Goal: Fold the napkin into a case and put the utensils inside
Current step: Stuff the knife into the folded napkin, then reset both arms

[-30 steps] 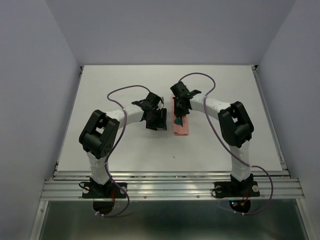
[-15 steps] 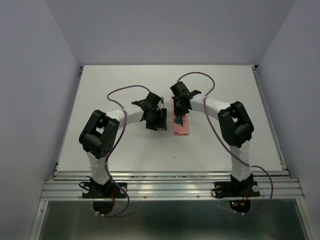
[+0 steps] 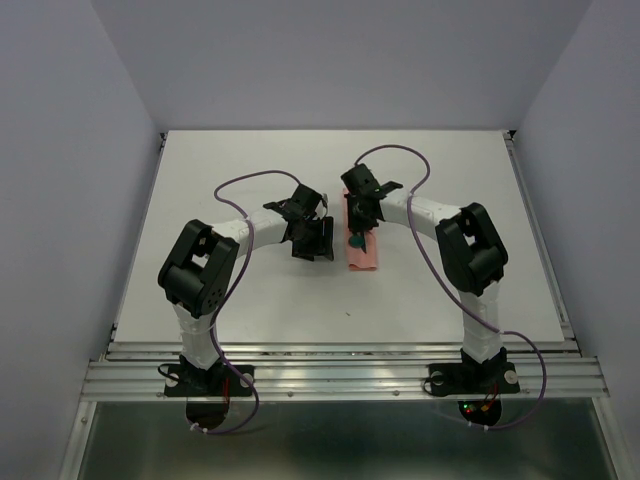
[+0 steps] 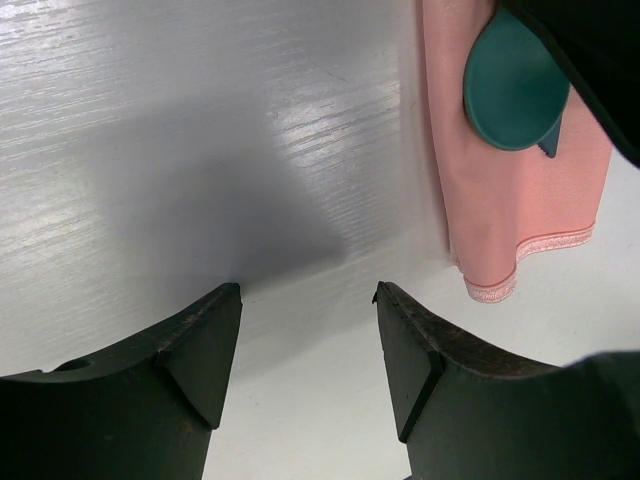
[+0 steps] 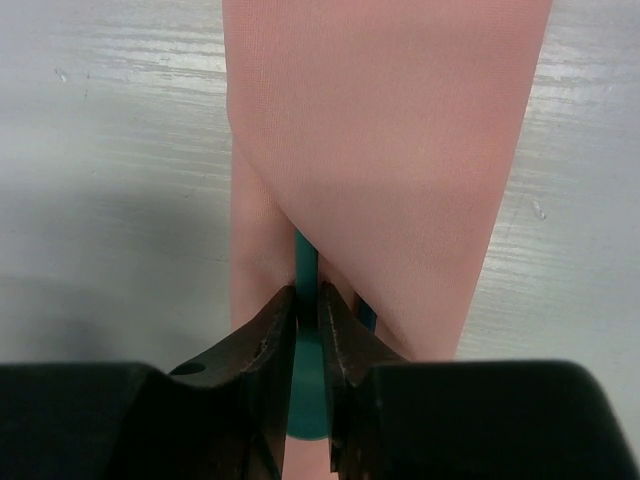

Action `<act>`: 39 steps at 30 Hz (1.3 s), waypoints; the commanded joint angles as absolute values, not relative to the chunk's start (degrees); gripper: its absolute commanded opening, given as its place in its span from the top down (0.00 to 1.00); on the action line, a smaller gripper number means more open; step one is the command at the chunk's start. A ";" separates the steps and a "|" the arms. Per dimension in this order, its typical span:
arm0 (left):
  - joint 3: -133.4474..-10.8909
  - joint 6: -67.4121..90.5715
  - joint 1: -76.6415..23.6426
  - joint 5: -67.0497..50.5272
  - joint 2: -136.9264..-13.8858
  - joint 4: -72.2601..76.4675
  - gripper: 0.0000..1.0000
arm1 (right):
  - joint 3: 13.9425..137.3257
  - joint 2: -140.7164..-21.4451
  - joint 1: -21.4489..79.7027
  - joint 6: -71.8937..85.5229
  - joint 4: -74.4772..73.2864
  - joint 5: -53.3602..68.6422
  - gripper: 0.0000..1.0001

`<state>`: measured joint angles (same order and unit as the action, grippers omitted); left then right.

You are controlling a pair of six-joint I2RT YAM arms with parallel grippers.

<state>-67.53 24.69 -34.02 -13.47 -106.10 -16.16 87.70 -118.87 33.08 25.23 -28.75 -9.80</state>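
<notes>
Near mid-table [image 3: 250,290]: pink case [image 3: 365,258] lying flat, long axis running away from the arm bases. Over it, right gripper [image 5: 308,295], fingers narrow, pinched on the handle of a teal utensil [image 4: 512,85]; handle tucked under a diagonal fold, round end out on the cloth. Just left of the case, left gripper [image 4: 305,295], fingers wide, holding nothing.
</notes>
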 commanded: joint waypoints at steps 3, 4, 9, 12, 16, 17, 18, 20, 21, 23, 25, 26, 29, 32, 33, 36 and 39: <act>-67.76 23.64 -33.75 -12.13 -107.49 -18.46 0.32 | 86.49 -114.35 33.57 26.28 -27.42 -9.49 0.72; -67.85 23.64 -33.75 -12.13 -107.40 -18.46 0.32 | 86.48 -114.00 33.57 26.45 -27.60 -9.49 0.69; -68.11 23.55 -33.75 -11.95 -107.58 -18.63 0.32 | 85.78 -110.93 33.57 27.07 -28.83 -10.19 0.62; -68.20 23.55 -33.75 -11.78 -107.49 -18.90 0.32 | 85.08 -109.25 33.57 27.51 -29.88 -10.20 0.61; -68.64 23.20 -33.58 -10.90 -107.23 -19.34 0.32 | 82.89 -103.73 33.57 27.77 -31.46 -10.81 0.47; -68.64 23.29 -33.57 -10.72 -107.14 -19.42 0.32 | 82.10 -102.41 33.57 27.86 -31.55 -11.77 0.42; -68.73 23.29 -33.66 -10.46 -107.05 -19.60 0.32 | 80.26 -101.09 33.57 28.12 -31.64 -14.56 0.36; -69.17 23.20 -33.49 -9.94 -106.44 -19.95 0.32 | 77.02 -96.80 33.57 28.65 -30.94 -20.61 0.17; -69.34 23.12 -33.49 -9.67 -106.26 -20.21 0.32 | 76.99 -95.20 33.57 29.17 -30.50 -23.26 0.14; -70.22 22.94 -33.22 -8.62 -105.21 -20.65 0.33 | 73.31 -92.39 33.57 32.07 -30.15 -29.67 0.04; -70.84 22.41 -32.96 -7.92 -104.07 -21.18 0.32 | 71.20 -88.34 33.57 35.40 -30.15 -38.21 0.00; -71.36 22.15 -32.61 -7.56 -102.67 -21.44 0.32 | 69.02 -87.03 32.88 36.55 -30.15 -40.49 0.00; -72.42 21.36 -31.12 -5.89 -99.60 -22.23 0.32 | 64.71 -82.01 30.95 40.60 -30.15 -46.66 0.00; -73.30 20.57 -29.54 -5.19 -96.00 -22.94 0.32 | 60.75 -77.79 27.44 44.20 -30.06 -46.85 0.00; -73.39 20.39 -28.31 -5.27 -95.02 -22.94 0.32 | 59.86 -77.00 23.77 45.60 -29.97 -44.58 0.00; -73.91 19.60 -26.03 -4.57 -90.89 -22.76 0.32 | 56.08 -74.27 15.59 46.66 -28.66 -37.99 0.00; -74.53 19.16 -24.61 -2.12 -86.94 -22.77 0.32 | 53.88 -72.42 12.31 46.76 -26.90 -34.11 0.00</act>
